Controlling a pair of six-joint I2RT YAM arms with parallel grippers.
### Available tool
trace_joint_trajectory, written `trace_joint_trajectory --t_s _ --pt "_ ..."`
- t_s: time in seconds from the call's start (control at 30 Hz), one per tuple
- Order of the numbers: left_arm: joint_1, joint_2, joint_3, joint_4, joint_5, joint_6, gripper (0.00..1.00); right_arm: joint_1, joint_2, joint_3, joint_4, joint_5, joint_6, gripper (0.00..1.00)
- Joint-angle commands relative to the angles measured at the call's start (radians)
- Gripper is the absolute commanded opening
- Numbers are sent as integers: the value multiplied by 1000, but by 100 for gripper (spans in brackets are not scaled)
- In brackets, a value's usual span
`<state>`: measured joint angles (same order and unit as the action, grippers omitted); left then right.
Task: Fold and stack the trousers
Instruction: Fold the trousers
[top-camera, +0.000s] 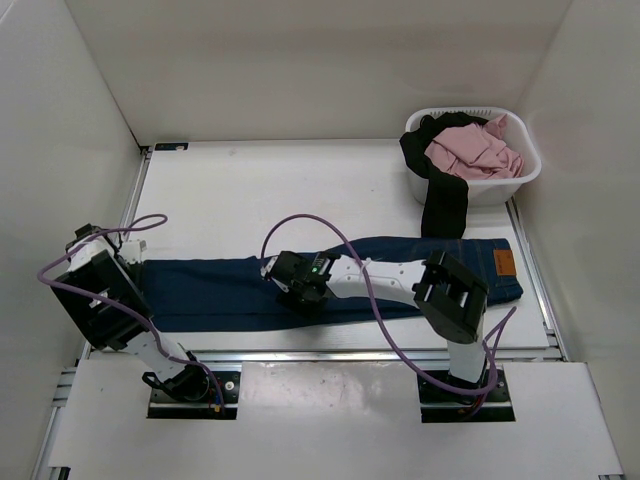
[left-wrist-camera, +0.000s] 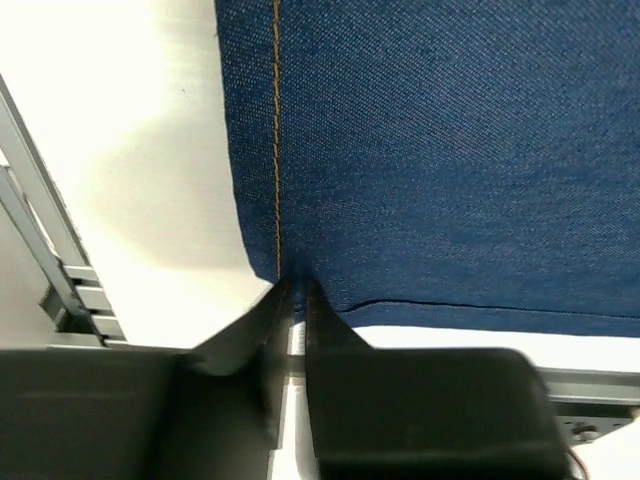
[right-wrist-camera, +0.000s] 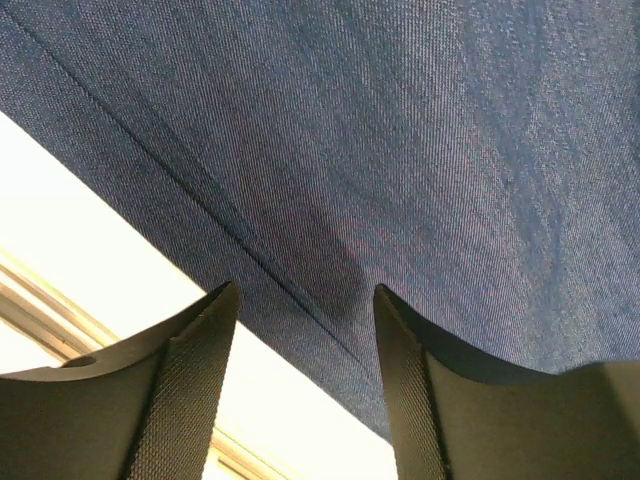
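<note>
The dark navy trousers (top-camera: 220, 290) lie flat and stretched out across the table, waistband with its tan patch (top-camera: 503, 262) at the right, leg hems at the left. My left gripper (top-camera: 140, 258) is at the hem end. In the left wrist view the left gripper (left-wrist-camera: 295, 285) has its jaws pinched together on the hem corner of the denim (left-wrist-camera: 450, 150), beside the tan stitch line. My right gripper (top-camera: 280, 283) rests over the middle of the legs. In the right wrist view the right gripper (right-wrist-camera: 305, 295) is open, its fingers straddling the near edge of the denim (right-wrist-camera: 400, 120).
A white laundry basket (top-camera: 530, 150) stands at the back right, holding a pink garment (top-camera: 470, 150). A black garment (top-camera: 445, 200) hangs over its rim down to the trousers. A metal rail (top-camera: 330, 355) runs along the near table edge. White walls enclose the table.
</note>
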<state>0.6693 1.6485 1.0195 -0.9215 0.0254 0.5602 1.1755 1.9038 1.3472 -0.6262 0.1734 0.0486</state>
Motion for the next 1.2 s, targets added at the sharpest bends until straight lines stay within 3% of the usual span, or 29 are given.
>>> trace_joint_trajectory --t_s 0.0,0.13,0.27,0.37,0.4,0.5,0.53,0.57,0.6,0.73,0.83,1.07,1.1,1.17 --pt "0 -4 17 13 7 18 17 0 23 41 -3 3 -18 60" --pt "0 5 17 13 18 18 14 0 44 61 -16 49 -27 48" --pt "0 5 17 13 7 18 14 9 55 61 -17 23 -39 46" --pt "0 -7 27 13 7 18 14 9 55 52 -17 3 -49 28" --pt "0 -7 27 13 7 18 14 9 64 52 -17 3 -49 17" --pt "0 -27 48 4 -2 27 14 9 74 63 -26 -9 -49 16" --pt "0 -27 48 -6 -18 27 14 9 74 63 -26 -9 -49 22" --pt "0 -36 48 -7 -28 27 30 9 63 63 -26 -9 -49 26" --pt "10 -36 48 -7 -42 27 61 9 63 63 -26 -9 -49 29" --pt "35 -16 48 -7 -21 37 72 9 54 63 -26 -9 -49 31" --pt "44 34 57 -7 28 27 72 18 63 63 -26 -9 -49 31" --pt "53 154 57 -16 77 27 56 18 63 63 -26 1 -39 29" --pt "53 163 57 -16 77 27 51 18 63 53 -26 1 -39 29" --pt "53 172 57 -16 50 27 30 18 63 53 -26 11 -39 29"
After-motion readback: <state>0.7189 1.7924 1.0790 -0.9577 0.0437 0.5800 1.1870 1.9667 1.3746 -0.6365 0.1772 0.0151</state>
